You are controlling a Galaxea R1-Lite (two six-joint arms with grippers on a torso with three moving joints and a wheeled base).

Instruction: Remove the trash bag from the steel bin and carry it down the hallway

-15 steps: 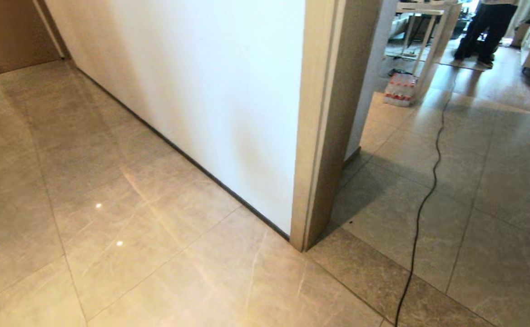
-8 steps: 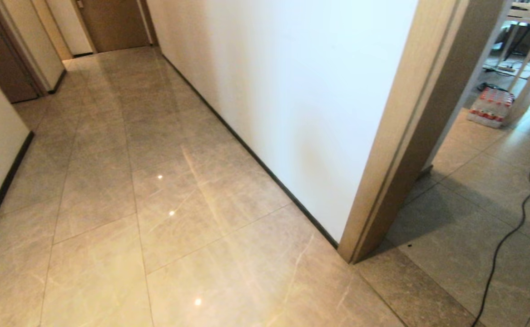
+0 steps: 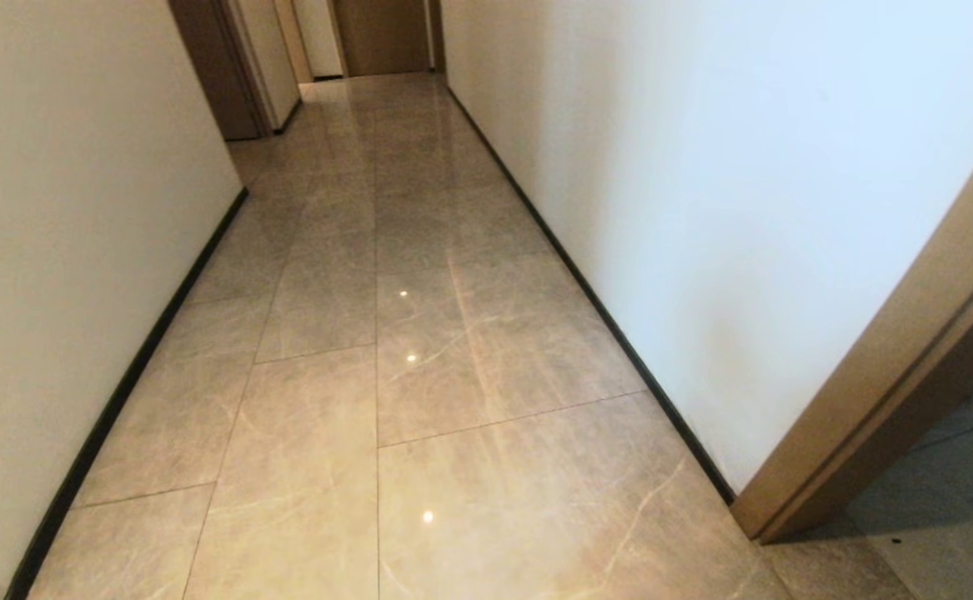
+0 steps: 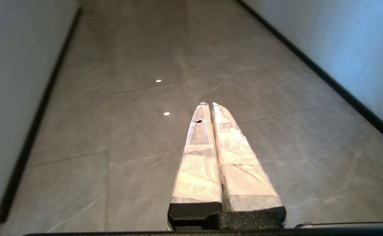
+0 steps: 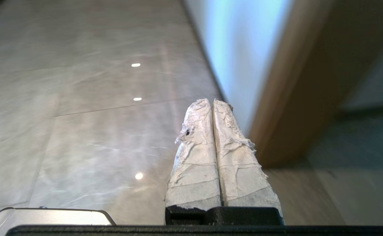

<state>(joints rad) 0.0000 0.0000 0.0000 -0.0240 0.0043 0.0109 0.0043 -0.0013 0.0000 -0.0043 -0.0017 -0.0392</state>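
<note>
From the head view we note the hallway: glossy stone tiles between pale walls, a wooden door frame at right; no arm shows. In the left wrist view the left gripper has its taped fingers pressed together, empty. In the right wrist view the right gripper is likewise closed, empty. We see neither bag nor bin.

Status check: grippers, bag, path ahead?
Left gripper shut, empty. Right gripper shut, empty. No trash bag or bin in view. Grey-beige tiled hallway ahead, nothing on it.
</note>
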